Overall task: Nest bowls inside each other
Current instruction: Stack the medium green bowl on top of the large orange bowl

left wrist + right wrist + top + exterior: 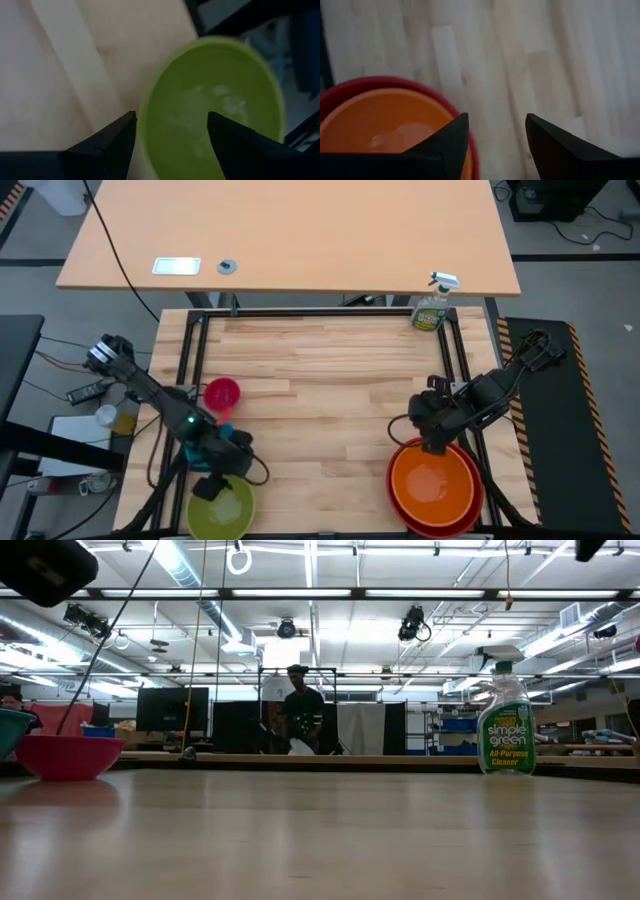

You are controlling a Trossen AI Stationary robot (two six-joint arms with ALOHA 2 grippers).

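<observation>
1. Wooden worktop [330, 380], a spray bottle [432, 308] at its far right corner.
2. Red bowl [478, 508], near right corner, with the orange bowl [432, 480] nested inside; right gripper [432, 448] hangs over their rim, jaws spread, empty.
3. Lime green bowl [221, 510], near left corner; left gripper [212, 485] hangs above its rim, jaws partly open, not clamped.
4. Blue bowl [222, 430], mostly hidden under the left arm.
5. Magenta pink bowl [222, 393], near the left edge.

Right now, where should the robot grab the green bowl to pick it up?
Probably by its rim. The lime green bowl sits upright and open at the table's near-left corner, so its thin edge is what two fingers can pinch. The left hand is open right above that rim, so coming straight down looks best.
</observation>
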